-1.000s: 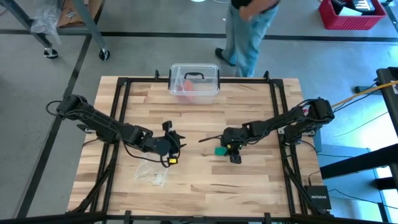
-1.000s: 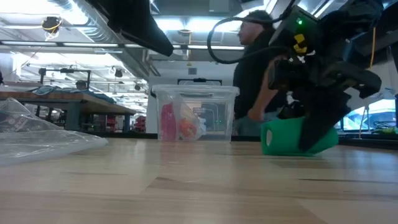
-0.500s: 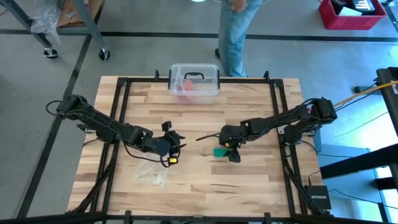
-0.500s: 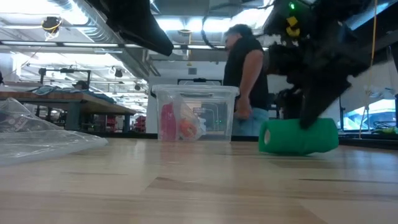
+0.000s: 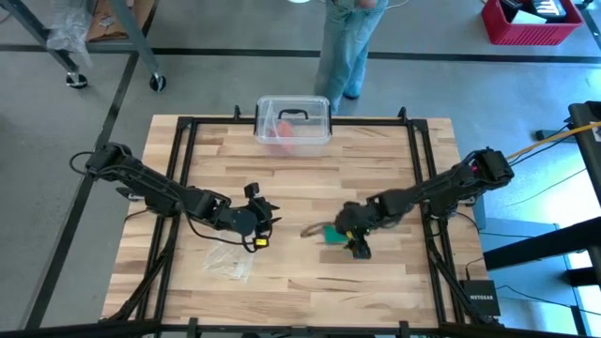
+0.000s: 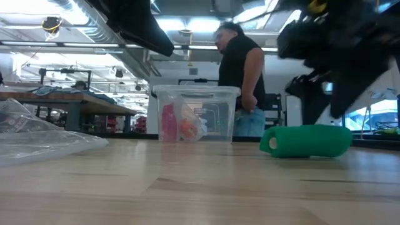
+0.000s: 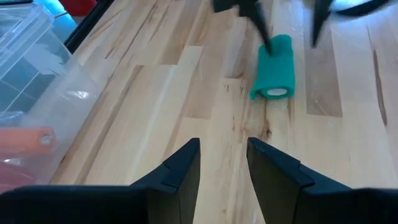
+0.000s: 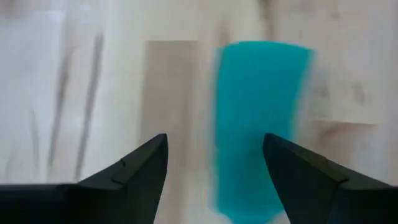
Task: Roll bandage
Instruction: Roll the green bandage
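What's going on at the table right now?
The green bandage lies rolled up on its side on the wooden table, with nothing holding it. The right gripper hangs open just above it. The left gripper waits apart, near the plastic wrapper, its fingers parted and empty.

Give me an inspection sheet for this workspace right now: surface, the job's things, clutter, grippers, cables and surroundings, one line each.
Surface: wooden table, bare boards across most of it.
Job's things: bandage rolled into a green cylinder, lying on its side on the boards, nothing gripping it.
Clutter: clear box with a black handle at the far edge, coloured items inside; thin plastic wrapper near the left arm.
Grippers: right gripper open, above the roll with its fingers clear of it; left gripper open, empty, waiting to the roll's left.
Cables: yellow cable beside the table on the right.
Surroundings: person standing behind the table; red crate on the floor.
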{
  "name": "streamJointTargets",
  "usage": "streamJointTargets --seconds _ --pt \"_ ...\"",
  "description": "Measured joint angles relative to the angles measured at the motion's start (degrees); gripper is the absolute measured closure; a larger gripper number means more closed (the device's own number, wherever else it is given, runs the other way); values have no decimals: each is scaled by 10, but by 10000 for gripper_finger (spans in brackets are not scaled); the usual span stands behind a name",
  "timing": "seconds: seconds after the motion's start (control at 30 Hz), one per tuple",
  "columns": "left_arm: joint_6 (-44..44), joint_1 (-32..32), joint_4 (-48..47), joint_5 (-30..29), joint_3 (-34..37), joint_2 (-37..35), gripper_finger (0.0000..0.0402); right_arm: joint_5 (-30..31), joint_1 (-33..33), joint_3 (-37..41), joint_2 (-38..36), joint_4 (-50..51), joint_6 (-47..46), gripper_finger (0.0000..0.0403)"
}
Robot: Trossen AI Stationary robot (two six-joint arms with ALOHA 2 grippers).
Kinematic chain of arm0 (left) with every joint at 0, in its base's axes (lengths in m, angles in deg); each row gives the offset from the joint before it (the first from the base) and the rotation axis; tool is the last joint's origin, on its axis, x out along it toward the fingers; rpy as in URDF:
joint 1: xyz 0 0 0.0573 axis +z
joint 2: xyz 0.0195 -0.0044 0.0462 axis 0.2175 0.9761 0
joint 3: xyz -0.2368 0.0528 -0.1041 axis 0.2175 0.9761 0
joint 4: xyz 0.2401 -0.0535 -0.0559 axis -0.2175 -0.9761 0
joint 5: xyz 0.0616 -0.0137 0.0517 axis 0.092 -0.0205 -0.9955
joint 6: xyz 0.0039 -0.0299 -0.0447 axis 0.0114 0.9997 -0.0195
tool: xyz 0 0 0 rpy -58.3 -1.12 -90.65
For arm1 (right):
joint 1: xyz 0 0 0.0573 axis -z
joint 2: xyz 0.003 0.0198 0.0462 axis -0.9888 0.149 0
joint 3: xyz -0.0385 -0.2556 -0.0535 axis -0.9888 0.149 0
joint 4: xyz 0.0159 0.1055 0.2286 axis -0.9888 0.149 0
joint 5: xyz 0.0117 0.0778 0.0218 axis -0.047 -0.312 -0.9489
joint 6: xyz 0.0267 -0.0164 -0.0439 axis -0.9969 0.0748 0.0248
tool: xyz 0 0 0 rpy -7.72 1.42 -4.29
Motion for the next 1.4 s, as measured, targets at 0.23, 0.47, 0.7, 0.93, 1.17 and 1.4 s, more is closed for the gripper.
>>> streamJointTargets --seconds 0.23,0.47,0.7,0.93,1.17,1.4 --pt "-1 0 1 0 0 0 276 171 -80 0 7 -52 6 136" --pt "-1 0 1 0 0 0 276 231 -126 2 9 -53 -6 136" --pt "0 0 1 0 0 0 276 210 -99 31 9 -61 -29 136" --pt "0 1 1 0 0 0 276 160 -70 62 9 -144 -11 136" --pt "0 1 1 0 0 0 276 180 -70 88 9 -149 1 136" --pt "0 1 1 0 0 0 276 178 -71 111 10 -193 -6 136"
